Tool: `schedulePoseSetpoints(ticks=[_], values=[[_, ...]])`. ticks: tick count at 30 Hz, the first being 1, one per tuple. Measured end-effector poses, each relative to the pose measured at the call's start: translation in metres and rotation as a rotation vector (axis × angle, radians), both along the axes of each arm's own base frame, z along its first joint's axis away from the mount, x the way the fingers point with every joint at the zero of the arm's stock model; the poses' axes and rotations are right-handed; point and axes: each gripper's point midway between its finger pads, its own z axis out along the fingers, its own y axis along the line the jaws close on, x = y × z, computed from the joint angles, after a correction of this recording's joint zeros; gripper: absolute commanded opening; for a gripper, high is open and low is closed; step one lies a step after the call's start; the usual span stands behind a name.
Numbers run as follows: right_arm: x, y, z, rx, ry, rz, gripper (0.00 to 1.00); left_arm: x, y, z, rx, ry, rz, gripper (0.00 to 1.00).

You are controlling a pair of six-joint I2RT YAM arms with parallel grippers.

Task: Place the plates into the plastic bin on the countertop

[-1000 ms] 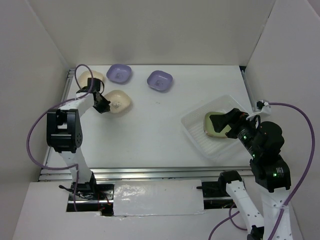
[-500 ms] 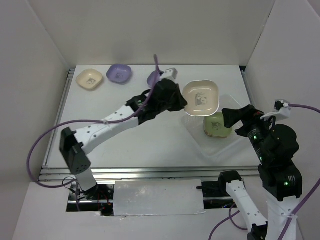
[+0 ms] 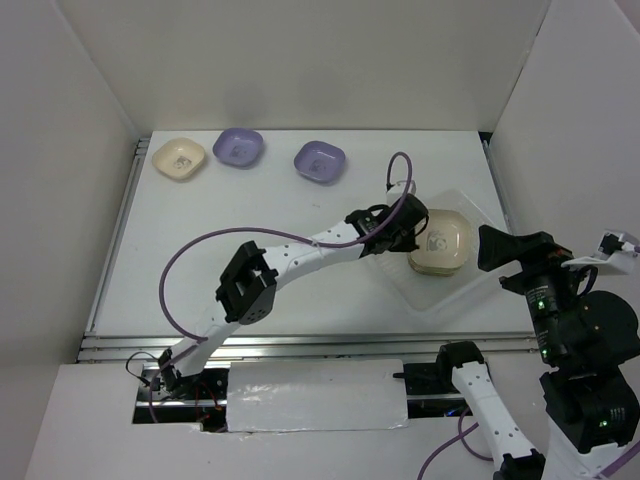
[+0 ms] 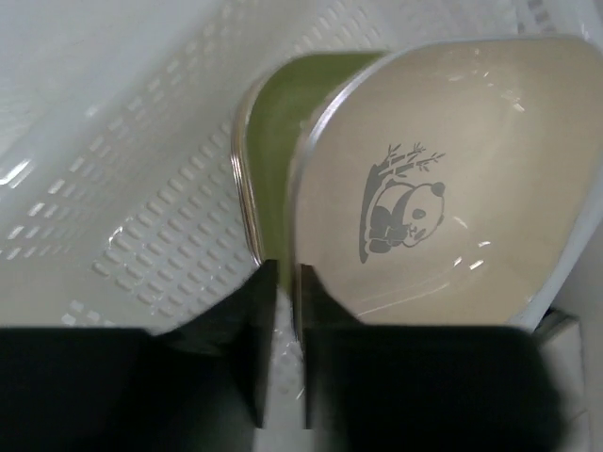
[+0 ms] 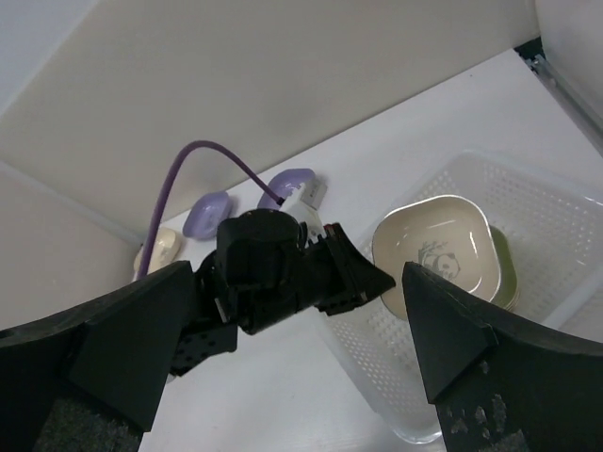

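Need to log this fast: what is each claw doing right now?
Left claw: cannot be told; fingers barely apart at the cream plate's rim.
Right claw: open, empty.

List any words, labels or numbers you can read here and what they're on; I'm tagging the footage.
No readable text anywhere.
Cream plate in the bin: a panda-and-bamboo picture, no words.
Other plates: centre marks too small to read.

Plain white walls (image 3: 300,60) on three sides, white cover panel (image 3: 310,395) along the near edge
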Motion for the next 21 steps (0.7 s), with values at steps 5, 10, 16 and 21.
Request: schedulePoseSetpoints(ticks=[5,10,16,21], values=[[-0.001,0.000,-0.004,-0.013,0.015,0.005,1.00,0.024,0.005,0.010,-0.048,0.011,0.042,0.99],[0.001,0.003,-0.006,-0.017,0.021,0.017,1.00,0.027,0.009,0.021,-0.058,-0.007,0.045,0.99],[0.014,0.016,-0.020,-0.019,0.044,0.085,1.00,0.002,0.087,0.084,-0.019,-0.065,0.123,0.99],[0.034,0.046,-0.053,-0.033,0.106,0.245,1.00,0.089,0.290,0.177,-0.202,-0.159,0.558,0.99]])
